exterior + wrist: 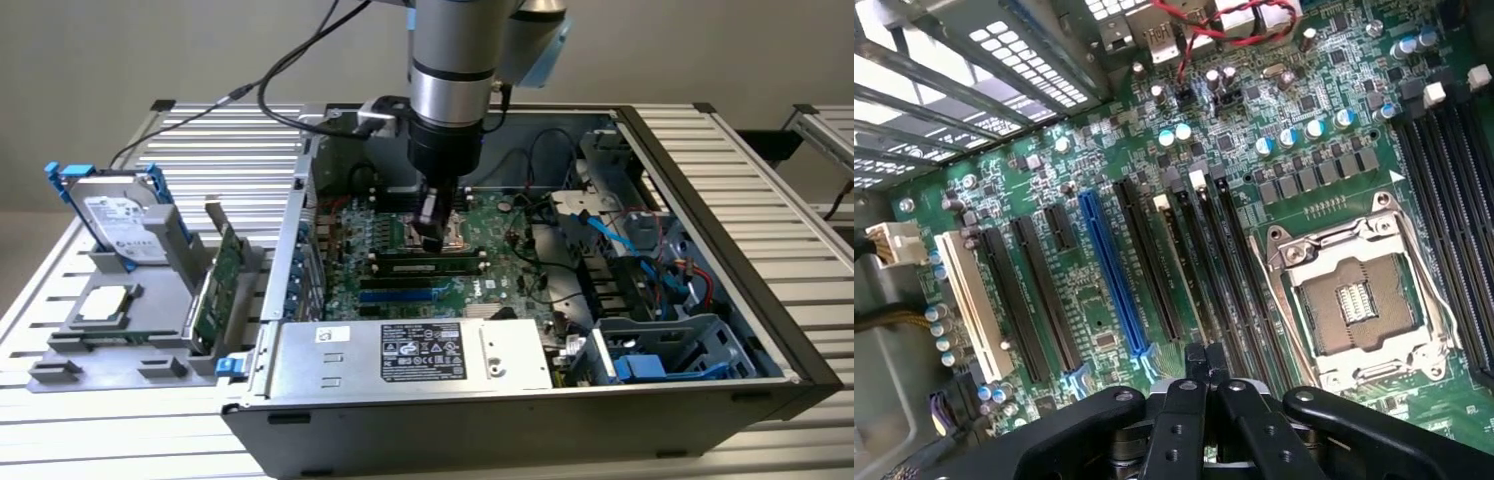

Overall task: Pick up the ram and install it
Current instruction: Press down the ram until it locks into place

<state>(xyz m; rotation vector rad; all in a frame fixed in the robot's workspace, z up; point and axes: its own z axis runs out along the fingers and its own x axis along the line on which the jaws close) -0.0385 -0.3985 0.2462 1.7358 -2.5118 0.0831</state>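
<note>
Gripper (pixel 431 238) is fully closed with nothing visibly held, hovering over the motherboard (pixel 1254 120). RAM stick (pixel 424 266) sits in its slot just below the fingertips, at 6 o'clock, long axis running 9-to-3 in the exterior view.

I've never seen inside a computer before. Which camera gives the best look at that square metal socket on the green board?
The wrist view: the socket lies open from above, its metal frame and gold contact field plain to see. In the exterior view the socket is far off, and the arm with its shut gripper stands before part of it.
</note>
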